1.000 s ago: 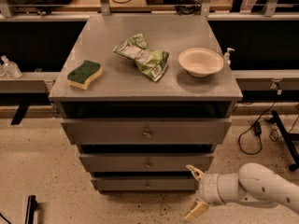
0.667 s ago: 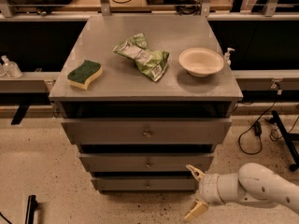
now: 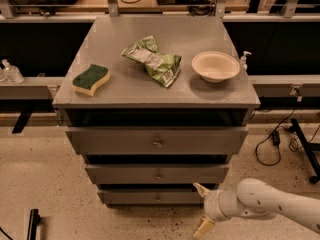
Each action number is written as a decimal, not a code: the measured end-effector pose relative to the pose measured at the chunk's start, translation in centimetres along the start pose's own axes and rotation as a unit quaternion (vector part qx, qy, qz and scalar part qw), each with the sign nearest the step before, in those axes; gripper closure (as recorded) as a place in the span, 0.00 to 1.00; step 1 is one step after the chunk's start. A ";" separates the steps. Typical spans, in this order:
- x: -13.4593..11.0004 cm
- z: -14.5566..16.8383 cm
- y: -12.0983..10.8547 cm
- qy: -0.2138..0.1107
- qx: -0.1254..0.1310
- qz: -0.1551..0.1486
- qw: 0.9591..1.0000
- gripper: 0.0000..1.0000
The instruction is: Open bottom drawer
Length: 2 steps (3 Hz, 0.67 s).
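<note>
The bottom drawer (image 3: 150,197) is the lowest of three grey drawers in the cabinet, with a small round knob (image 3: 158,198) at its centre, and its front sits flush under the middle drawer. My gripper (image 3: 202,209) is low at the drawer's right end, in front of the cabinet's lower right corner. Its two cream fingers are spread apart, one fingertip (image 3: 200,188) near the drawer's right edge and the other lower, near the floor. The gripper is open with nothing between its fingers. It is well to the right of the knob.
On the cabinet top (image 3: 100,99) lie a green and yellow sponge (image 3: 90,79), a crumpled green chip bag (image 3: 155,61) and a white bowl (image 3: 215,66). The top drawer (image 3: 158,141) and middle drawer (image 3: 157,173) are above. Cables (image 3: 272,144) lie on the floor at right.
</note>
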<state>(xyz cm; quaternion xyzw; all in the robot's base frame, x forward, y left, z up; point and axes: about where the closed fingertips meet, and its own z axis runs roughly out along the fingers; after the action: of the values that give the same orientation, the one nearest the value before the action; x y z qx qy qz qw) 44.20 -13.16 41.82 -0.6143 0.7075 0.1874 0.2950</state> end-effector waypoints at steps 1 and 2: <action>2.0 2.3 -0.7 0.010 -0.012 -0.015 1.000 0.00; 3.7 4.0 -0.9 -0.016 -0.029 -0.029 0.999 0.00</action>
<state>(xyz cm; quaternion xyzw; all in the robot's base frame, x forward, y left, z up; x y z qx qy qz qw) 45.59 -13.64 36.45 -0.6399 0.6788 0.2092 0.2934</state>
